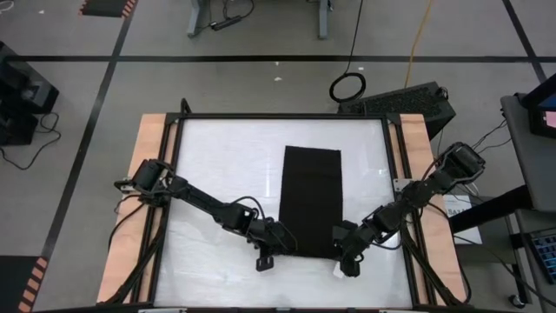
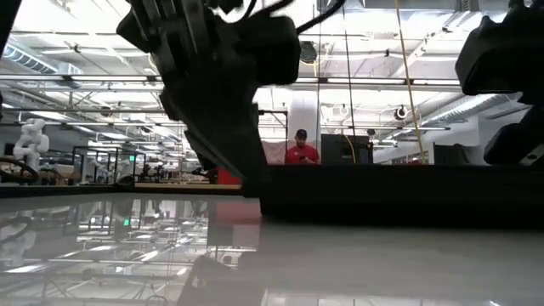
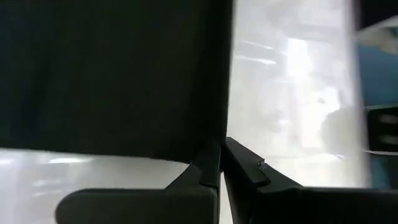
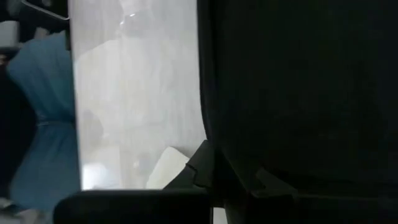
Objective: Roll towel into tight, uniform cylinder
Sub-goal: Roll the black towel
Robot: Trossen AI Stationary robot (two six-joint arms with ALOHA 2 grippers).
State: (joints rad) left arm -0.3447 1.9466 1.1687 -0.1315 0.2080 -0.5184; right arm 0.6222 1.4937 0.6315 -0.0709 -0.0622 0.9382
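The black towel (image 1: 311, 198) lies as a long folded strip on the white table (image 1: 217, 174), running from the far side toward the near edge. My left gripper (image 1: 280, 246) is shut at the strip's near left corner. My right gripper (image 1: 342, 249) is shut at its near right corner. In the low view the towel's near end (image 2: 391, 195) shows as a dark band across the table, with my left gripper (image 2: 248, 183) at its left end. A small white tag (image 4: 165, 167) sticks out beside my right gripper's fingers. My left gripper pinches the towel's near left corner (image 3: 216, 142) between its two fingers, which slant down from the table's near left. The rest of the strip lies flat on the table. My right gripper pinches the near right corner (image 4: 210, 152) between its fingers, slanting down from the near right; the dark cloth hides much of the fingertips. I cannot tell how many layers it holds.
Wooden strips (image 1: 149, 174) and a black frame (image 1: 287, 116) border the table. White table shows bare on both sides of the towel. Beyond the table, a person in red (image 2: 301, 151) stands far back in the room.
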